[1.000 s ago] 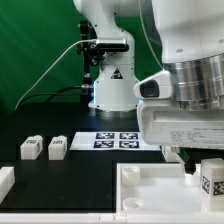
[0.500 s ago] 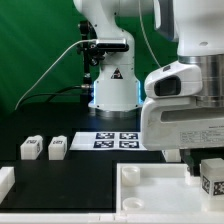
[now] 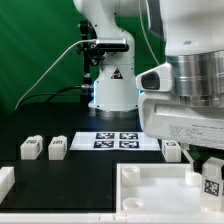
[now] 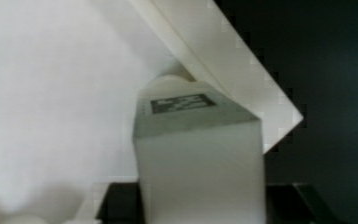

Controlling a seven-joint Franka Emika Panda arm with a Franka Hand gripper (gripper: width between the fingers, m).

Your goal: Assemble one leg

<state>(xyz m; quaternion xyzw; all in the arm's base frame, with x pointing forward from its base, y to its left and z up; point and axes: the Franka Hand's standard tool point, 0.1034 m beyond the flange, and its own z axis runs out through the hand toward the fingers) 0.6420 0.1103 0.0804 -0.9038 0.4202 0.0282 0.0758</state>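
Gripper (image 3: 205, 165) closed on 1 leg (image 3: 213, 181) over tray (image 3: 150, 195); 3 legs (image 3: 31, 148) on table.

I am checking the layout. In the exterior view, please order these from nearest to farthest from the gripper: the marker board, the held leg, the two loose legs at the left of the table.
1. Held leg, in the gripper, at the view's right edge.
2. Marker board, on the table toward the middle.
3. Two loose legs, far at the view's left; the right one is slightly nearer.
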